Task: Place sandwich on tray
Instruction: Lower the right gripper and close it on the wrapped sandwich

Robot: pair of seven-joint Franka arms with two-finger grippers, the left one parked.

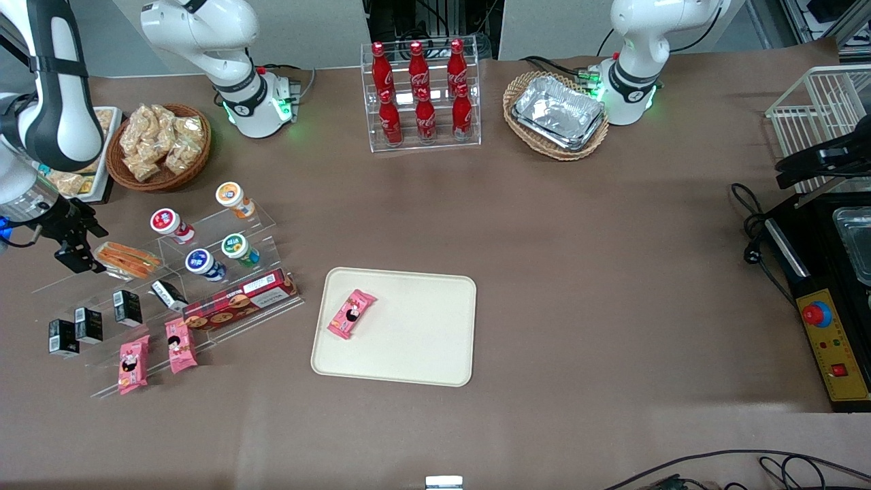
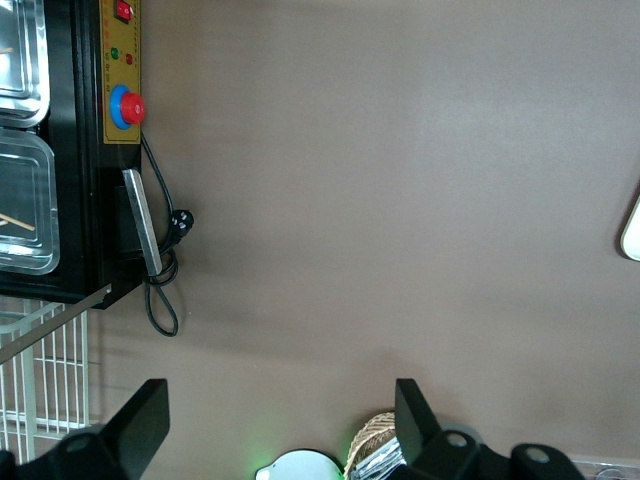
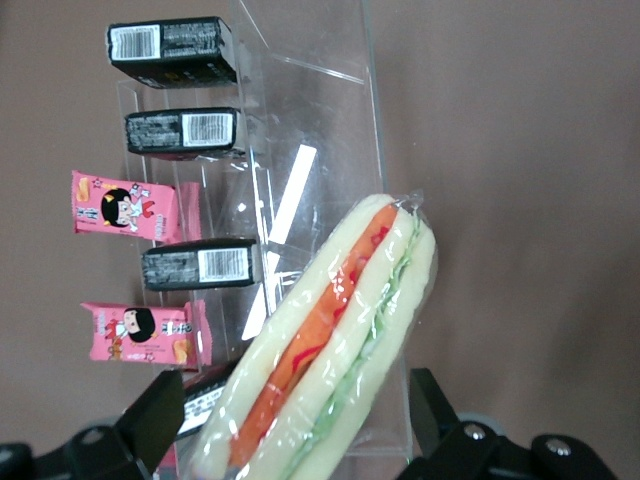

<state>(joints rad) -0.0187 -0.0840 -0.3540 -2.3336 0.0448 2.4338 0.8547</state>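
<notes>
The sandwich (image 1: 126, 259), a long wrapped roll with pale bread and orange and green filling, lies on the top step of a clear acrylic stand (image 1: 224, 224) at the working arm's end of the table. My gripper (image 1: 76, 253) is at the sandwich's outer end. In the right wrist view the sandwich (image 3: 340, 330) lies between the two fingers of the gripper (image 3: 295, 405), which is open with small gaps on both sides. The cream tray (image 1: 415, 354) lies flat mid-table, nearer the front camera, with one pink snack packet (image 1: 351, 314) on it.
The stand also holds yogurt cups (image 1: 204, 264), black boxes (image 1: 88, 325), a red biscuit box (image 1: 241, 299) and pink packets (image 1: 181, 345). A snack basket (image 1: 160, 144), a cola rack (image 1: 422, 95) and a foil-tray basket (image 1: 556, 114) stand farther from the front camera.
</notes>
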